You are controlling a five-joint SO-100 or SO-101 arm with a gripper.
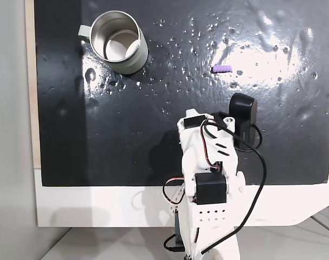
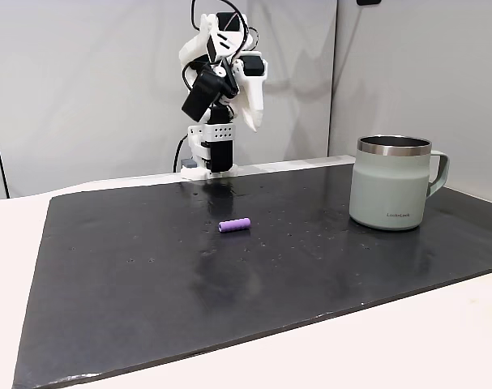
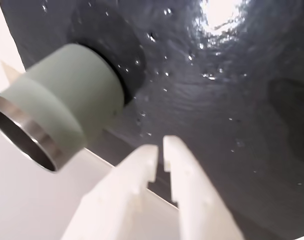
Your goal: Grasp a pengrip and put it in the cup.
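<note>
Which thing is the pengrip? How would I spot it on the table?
Find the big black mat on the white table. The pengrip lies on its side near the mat's middle, well apart from the grey-green cup. It is a tiny purple tube, the only purple thing there.

You see a purple pengrip (image 2: 234, 225) on a glossy black mat (image 2: 148, 275) speckled with bright glints. Your cup (image 2: 391, 182) is pale grey-green outside, shiny steel inside. The arm (image 1: 207, 179) is white, the desk (image 2: 10, 243) off-white.
</note>
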